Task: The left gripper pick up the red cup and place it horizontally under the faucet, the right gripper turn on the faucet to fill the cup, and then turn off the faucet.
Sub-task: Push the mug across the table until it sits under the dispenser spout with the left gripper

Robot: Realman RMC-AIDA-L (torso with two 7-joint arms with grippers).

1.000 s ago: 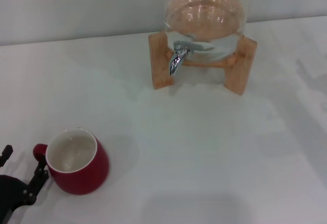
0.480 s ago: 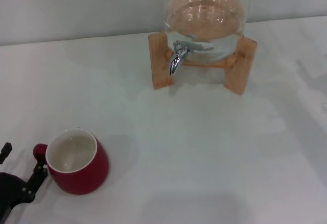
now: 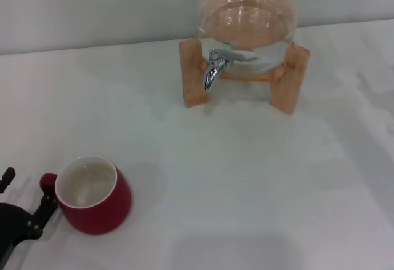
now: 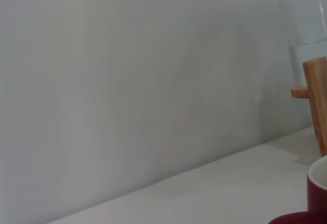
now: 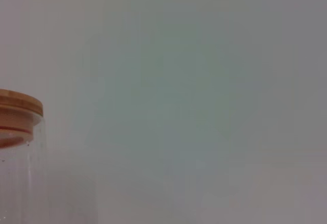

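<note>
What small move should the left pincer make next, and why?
Probably ease forward so its open fingers straddle the handle. The left pincer sits just beside the red cup, which stands upright, ungrasped, far from the faucet. The right pincer is out of view.

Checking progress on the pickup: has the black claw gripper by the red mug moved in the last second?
No. The left gripper has stayed practically in place, judged against the unmoved squat dark-red ceramic cup, still beside its handle.
</note>
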